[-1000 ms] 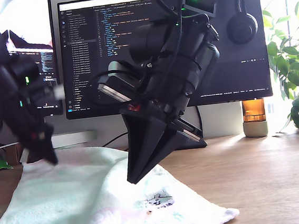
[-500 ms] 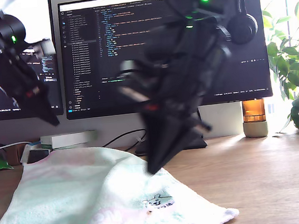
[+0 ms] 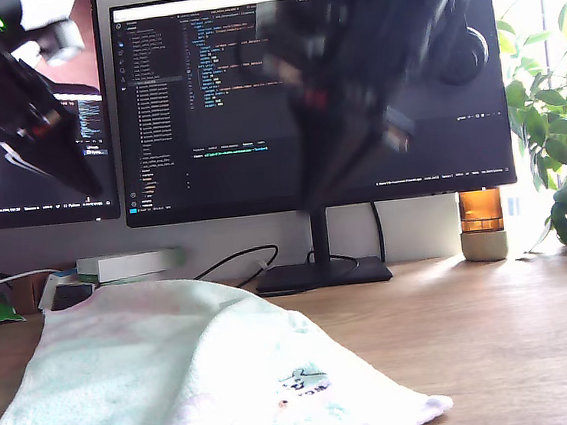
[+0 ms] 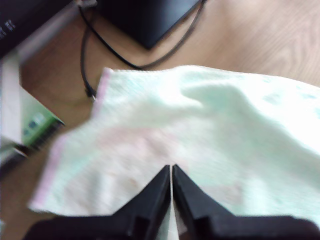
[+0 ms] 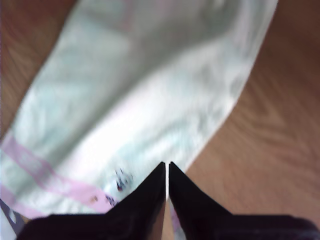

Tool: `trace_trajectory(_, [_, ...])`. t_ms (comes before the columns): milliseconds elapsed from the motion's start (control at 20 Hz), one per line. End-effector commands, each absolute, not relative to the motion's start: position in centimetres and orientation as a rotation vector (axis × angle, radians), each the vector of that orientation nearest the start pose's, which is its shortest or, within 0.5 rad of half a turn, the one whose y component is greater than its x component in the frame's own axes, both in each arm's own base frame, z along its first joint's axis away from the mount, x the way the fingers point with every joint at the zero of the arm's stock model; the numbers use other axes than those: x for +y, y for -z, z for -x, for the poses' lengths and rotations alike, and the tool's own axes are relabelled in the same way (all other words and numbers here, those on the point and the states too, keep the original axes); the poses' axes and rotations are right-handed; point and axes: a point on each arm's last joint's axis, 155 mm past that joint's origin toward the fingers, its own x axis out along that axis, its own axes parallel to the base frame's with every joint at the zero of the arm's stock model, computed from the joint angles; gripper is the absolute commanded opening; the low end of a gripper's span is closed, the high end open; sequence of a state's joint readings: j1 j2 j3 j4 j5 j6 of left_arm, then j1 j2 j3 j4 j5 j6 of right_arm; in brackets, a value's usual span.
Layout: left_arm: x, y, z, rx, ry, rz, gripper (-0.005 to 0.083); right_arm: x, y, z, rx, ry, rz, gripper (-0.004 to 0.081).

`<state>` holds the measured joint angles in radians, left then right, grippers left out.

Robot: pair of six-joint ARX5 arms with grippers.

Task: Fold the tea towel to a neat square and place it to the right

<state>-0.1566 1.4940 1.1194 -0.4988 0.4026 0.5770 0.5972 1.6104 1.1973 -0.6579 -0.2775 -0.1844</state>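
Terry cloth in pale mint, the tea towel (image 3: 179, 383) lies spread and slightly rumpled on the wooden bench (image 3: 496, 333), filling the near part of the exterior view from its left edge to about the middle, with one corner pointing toward that view's right. A small dark printed mark (image 3: 302, 381) sits on the towel close to that corner, and the second wrist view shows the same mark (image 5: 121, 179) beside a pink band (image 5: 50, 175) that runs along one towel edge. My first hand (image 4: 171, 172) hangs above the towel (image 4: 200, 125), off the cloth, its two black fingertips pressed together with only a hairline between them and nothing caught there. My second hand (image 5: 166, 170) is likewise above the towel (image 5: 140, 100), over the edge where cloth meets bare wood, fingertips together and empty. In the exterior view two dark arms are raised well clear of the towel: one high above its end at that view's left, the other a blurred shape above the towel's far side, in front of the monitor (image 3: 235, 127); I cannot tell from these views which arm is which. Just beyond the towel's far edge stand the monitor base (image 3: 322, 274), a black cable (image 4: 85, 60) and a flat white box (image 3: 128, 263). Well apart from the towel, toward the exterior view's right, are an amber jar (image 3: 483, 223) and a leafy plant (image 3: 560, 166).
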Motion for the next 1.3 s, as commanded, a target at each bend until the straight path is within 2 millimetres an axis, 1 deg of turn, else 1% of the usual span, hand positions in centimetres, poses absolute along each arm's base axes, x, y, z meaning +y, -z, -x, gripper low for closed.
trace_trajectory(0, [-13.8,-14.7,-36.8,0.68,0.767,-0.393,-0.0021,25.9,-9.9,-29.0,1.016,-0.904,0.358,-0.0013])
trace_trajectory(150, [-14.9,-14.4,-33.7,0.621,0.781,-0.383,-0.0021,25.3,-9.6,-28.1,0.95,-0.935,0.399,-0.0013])
trace_trajectory(250, [-15.6,-13.8,-31.6,0.602,0.778,-0.364,-0.0021,24.8,-9.3,-27.2,0.898,-0.963,0.43,-0.0013])
trace_trajectory(400, [-16.9,-12.1,-28.1,0.598,0.796,-0.358,-0.0021,24.3,-9.4,-25.1,0.8,-1.03,0.456,-0.0013])
trace_trajectory(500, [-17.6,-11.0,-25.7,0.597,0.813,-0.377,-0.0021,23.9,-10.0,-24.2,0.711,-1.041,0.462,-0.0013])
trace_trajectory(600, [-18.4,-11.1,-23.9,0.58,0.809,-0.382,-0.0021,22.9,-10.5,-23.5,0.635,-1.02,0.484,-0.0013])
trace_trajectory(700, [-19.5,-11.7,-22.2,0.563,0.826,-0.398,-0.0021,22.2,-11.0,-22.8,0.574,-1.014,0.53,-0.0013])
trace_trajectory(800, [-20.7,-11.3,-19.4,0.578,0.906,-0.448,-0.0021,22.3,-11.9,-22.1,0.535,-1.04,0.536,-0.0013])
trace_trajectory(900, [-21.3,-10.0,-16.6,0.632,0.992,-0.505,-0.0021,23.0,-12.5,-21.4,0.511,-1.091,0.51,-0.0013])
trace_trajectory(1000, [-21.4,-8.7,-14.6,0.679,1.057,-0.567,-0.0021,23.7,-12.8,-20.9,0.495,-1.136,0.49,-0.0013])
trace_trajectory(1100, [-21.7,-8.0,-13.0,0.704,1.119,-0.606,-0.0017,24.0,-12.9,-20.8,0.486,-1.144,0.489,-0.0013])
trace_trajectory(1150, [-21.8,-7.7,-12.6,0.713,1.133,-0.618,0.0009,24.0,-12.9,-20.9,0.484,-1.143,0.489,-0.0013])
trace_trajectory(1200, [-21.8,-7.4,-12.3,0.725,1.141,-0.627,0.0058,24.0,-13.0,-20.9,0.481,-1.143,0.488,-0.0013])
trace_trajectory(1250, [-21.8,-7.1,-12.1,0.739,1.147,-0.635,0.0132,24.0,-13.0,-21.0,0.477,-1.142,0.488,-0.0013])
